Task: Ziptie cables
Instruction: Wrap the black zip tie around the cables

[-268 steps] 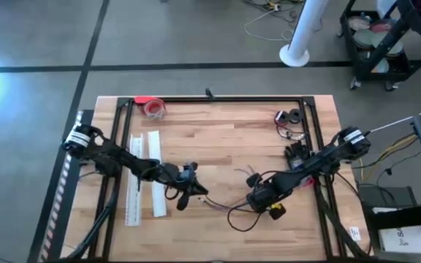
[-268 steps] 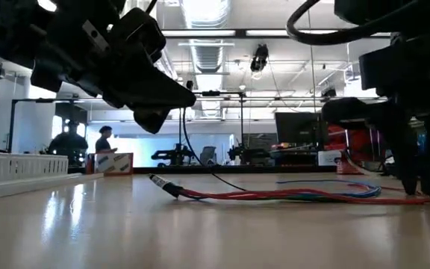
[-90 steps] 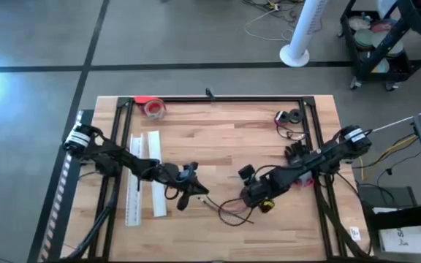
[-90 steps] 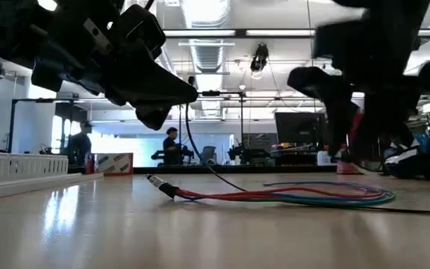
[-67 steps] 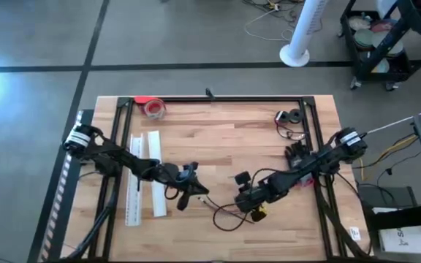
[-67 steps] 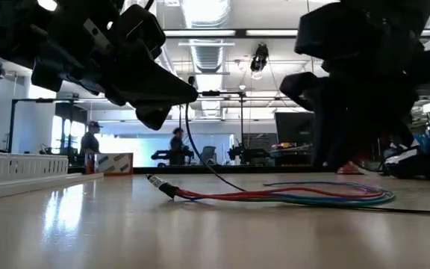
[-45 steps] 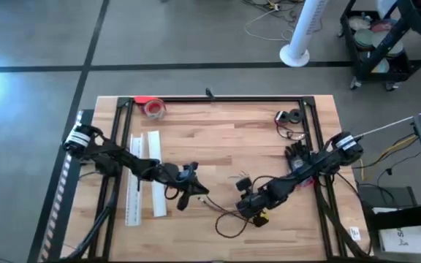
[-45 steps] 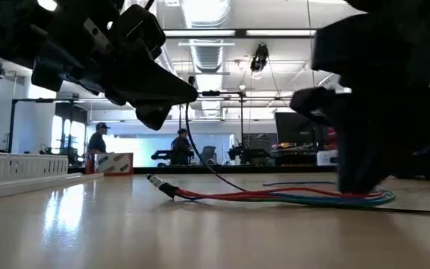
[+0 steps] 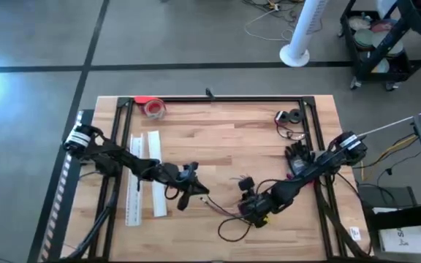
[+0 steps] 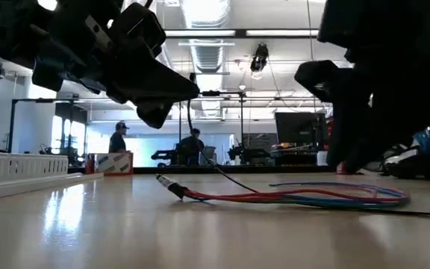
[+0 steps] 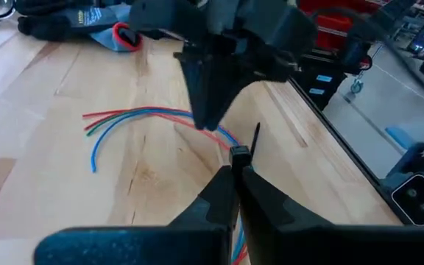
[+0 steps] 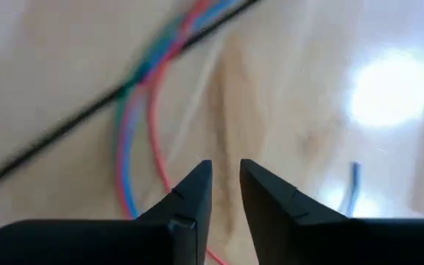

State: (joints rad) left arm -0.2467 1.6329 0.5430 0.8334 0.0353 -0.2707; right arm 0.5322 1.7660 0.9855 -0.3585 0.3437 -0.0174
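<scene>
Red, blue, green cables [image 12: 142, 110] just ahead of right gripper [image 12: 223, 180], fingers narrowly apart, empty; centre bundle between tips before closing. Left gripper [image 11: 235, 177] pinched together, holding nothing visible.

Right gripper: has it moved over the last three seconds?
Yes. In the high view the right gripper has shifted toward the bottom of the picture.

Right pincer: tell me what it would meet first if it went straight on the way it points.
Probably the thin red, blue and green cables lying on the wooden table. The right pincer, slightly open, aims down at them; depth is unclear, so it might meet bare wood first.
</scene>
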